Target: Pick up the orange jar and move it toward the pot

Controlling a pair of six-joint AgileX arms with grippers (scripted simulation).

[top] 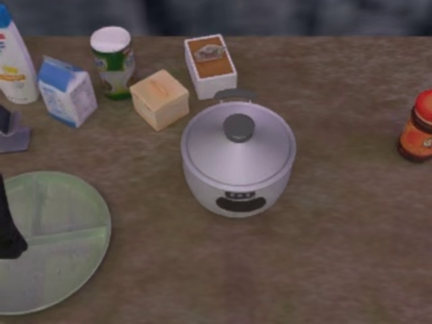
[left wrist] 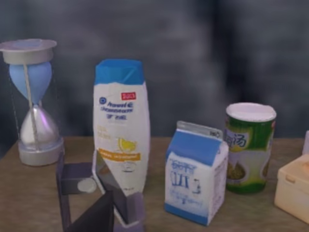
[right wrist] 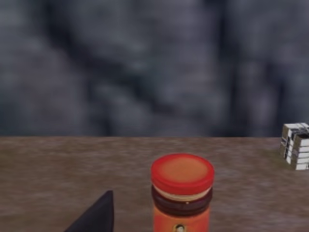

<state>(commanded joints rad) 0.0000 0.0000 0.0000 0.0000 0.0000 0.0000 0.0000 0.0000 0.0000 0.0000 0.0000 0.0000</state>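
The orange jar [top: 416, 127] stands upright at the table's far right edge, a small dark-brown jar with a red-orange lid and an orange label. It shows close up in the right wrist view [right wrist: 182, 195], with a dark part of my right gripper [right wrist: 98, 216] beside it and apart from it. The right arm is out of the top view. The pot [top: 237, 159], large, silver-grey and lidded with a dark knob, sits mid-table, well to the left of the jar. My left gripper [top: 8, 228] is parked over the plate at the left edge.
A pale green divided plate [top: 67, 233] lies front left. Along the back stand a shampoo bottle [top: 12, 62], milk carton [top: 66, 91], green-labelled can [top: 113, 61], tan box [top: 159, 98] and white box [top: 210, 65]. An hourglass [left wrist: 33, 104] and a cube [right wrist: 295, 145] also show.
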